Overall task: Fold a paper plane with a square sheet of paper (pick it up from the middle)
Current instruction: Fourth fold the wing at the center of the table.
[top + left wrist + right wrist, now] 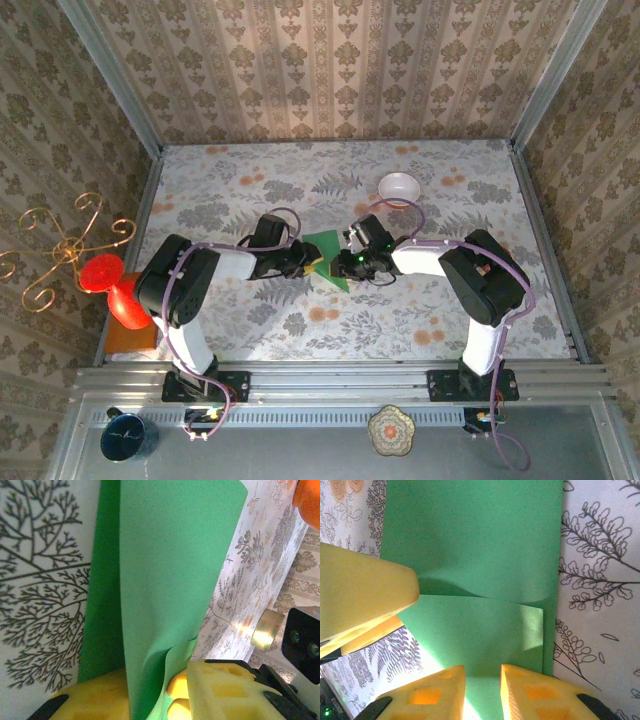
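Note:
The square sheet of paper (328, 262), bright green and partly folded over itself, lies mid-table between my two grippers. My left gripper (303, 262) meets it from the left. In the left wrist view a raised fold of the paper (170, 570) stands between its yellow fingers (95, 700), which are still apart around it (155, 690). My right gripper (348, 262) comes from the right. Its fingertips (482, 675) stand a narrow gap apart over the flat paper (480, 545), where a folded flap's edge crosses. The left gripper's finger (365, 595) touches the sheet's left side.
A white bowl stands behind the right gripper. Beyond the table's left edge are a red vase (110, 285), a gold wire stand (60, 250) and an orange board (130, 340). A blue cup (127, 437) and an ornate dish (391, 430) sit on the near ledge.

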